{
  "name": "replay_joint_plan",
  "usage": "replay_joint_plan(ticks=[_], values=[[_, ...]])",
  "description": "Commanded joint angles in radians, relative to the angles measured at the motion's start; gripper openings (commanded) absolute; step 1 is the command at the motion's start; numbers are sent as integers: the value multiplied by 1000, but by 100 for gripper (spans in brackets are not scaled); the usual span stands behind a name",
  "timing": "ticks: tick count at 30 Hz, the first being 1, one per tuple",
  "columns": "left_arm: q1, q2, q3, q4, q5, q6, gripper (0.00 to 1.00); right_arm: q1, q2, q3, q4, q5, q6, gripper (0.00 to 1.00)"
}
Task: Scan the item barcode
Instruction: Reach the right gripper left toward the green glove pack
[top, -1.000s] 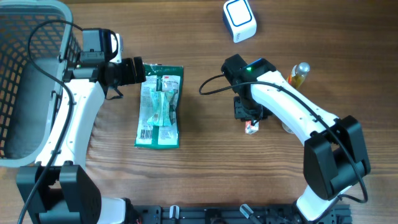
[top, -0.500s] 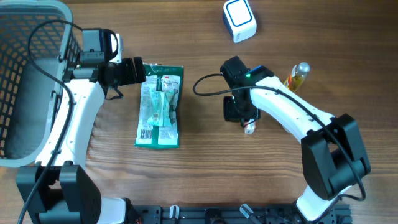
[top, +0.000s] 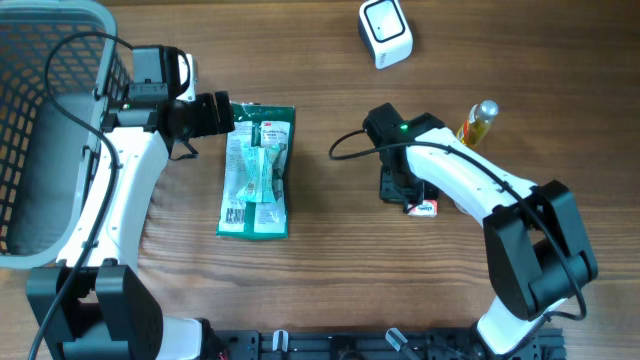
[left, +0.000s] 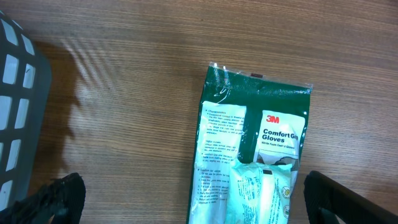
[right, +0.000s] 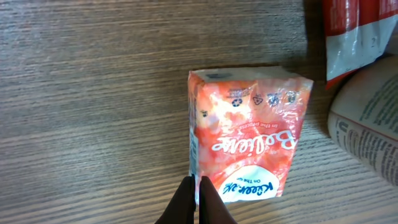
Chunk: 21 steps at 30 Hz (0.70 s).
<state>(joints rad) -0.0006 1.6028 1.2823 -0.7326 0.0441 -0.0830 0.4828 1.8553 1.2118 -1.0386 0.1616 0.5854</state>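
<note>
at the near end of the right wrist view, the right claw (right: 196, 200) has its two dark fingertips pressed together with no gap, right on the near edge of the small pink-and-orange plastic-wrapped tissue packet (right: 249, 134); whether they pinch a fold of the wrap or only touch it, i cannot tell

the packet lies flat on the brown wooden table (right: 93, 93) and stretches straight away from the claw, its long axis roughly in line with the fingers, with the tips close to its left side seam rather than its middle

from overhead the packet sits just beside the right claw, on the side toward the robot's right, so the right arm is by far the nearer one

the left claw (top: 222, 113) stands wide apart at the top end of the flat green plastic glove pack (top: 257, 170), well apart from the packet

farthest off, the white and blue box-shaped scanner (top: 385, 32) rests near the table's far edge, well beyond the right claw

i judge the packet must go up and away toward it, and a hold this far off-centre may let it swing
</note>
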Motion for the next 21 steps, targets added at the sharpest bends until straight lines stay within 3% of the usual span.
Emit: replay_joint_plan(ticks=[1, 9, 13, 21], values=[[3, -4, 6, 3, 8, 16, 100, -1, 6, -7, 10, -9, 17, 5], [3, -4, 6, 3, 8, 16, 100, -1, 5, 85, -20, -107, 12, 4], [3, -4, 6, 3, 8, 16, 100, 0, 5, 85, 82, -383, -167, 4], [3, -4, 6, 3, 8, 16, 100, 3, 5, -16, 252, -396, -129, 4]])
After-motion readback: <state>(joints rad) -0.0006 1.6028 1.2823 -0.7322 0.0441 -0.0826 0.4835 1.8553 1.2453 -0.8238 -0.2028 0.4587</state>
